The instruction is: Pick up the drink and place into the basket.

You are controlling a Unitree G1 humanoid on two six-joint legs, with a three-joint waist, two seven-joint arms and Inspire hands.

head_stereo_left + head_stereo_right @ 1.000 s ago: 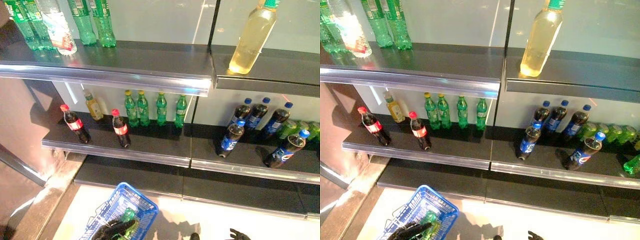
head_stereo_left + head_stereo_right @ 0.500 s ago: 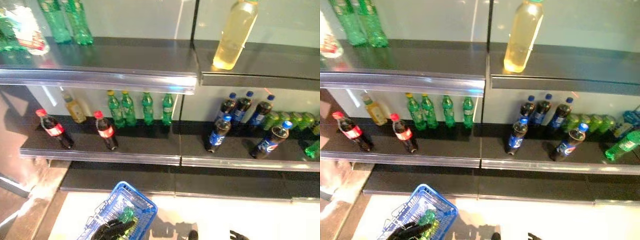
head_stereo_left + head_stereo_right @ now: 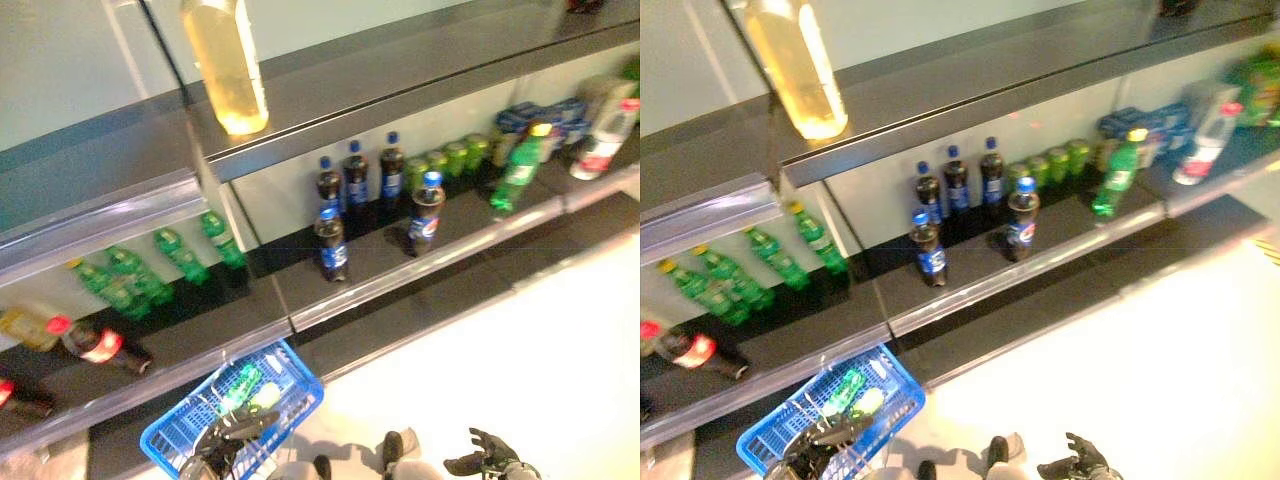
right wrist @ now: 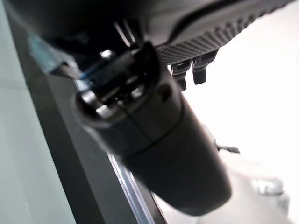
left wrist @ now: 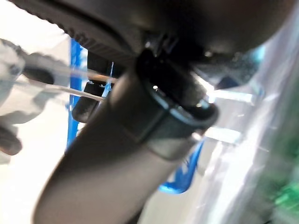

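Note:
A blue wire basket (image 3: 298,366) hangs at the lower left in front of the shelves, with a green drink bottle (image 3: 238,386) lying inside it. My left hand (image 3: 226,442) is over the basket's near side, shut on its wire handle (image 5: 70,91). The left wrist view shows the thumb (image 5: 140,135) against the blue basket (image 5: 180,184). My right hand (image 3: 488,462) hangs low at the bottom right with relaxed fingers and holds nothing. It is well away from every bottle.
Dark shelves run across the view. Several blue-capped cola bottles (image 3: 345,195) stand mid-shelf, with a green bottle (image 3: 515,175) and cans to their right. Green bottles (image 3: 150,275) and a red-capped cola (image 3: 100,345) are at the left. A large yellow bottle (image 3: 225,65) stands on the upper shelf.
The whole picture has swung and tilted, so the camera has turned to the right along the shelves. The basket stays in my left hand, and more of my right hand shows.

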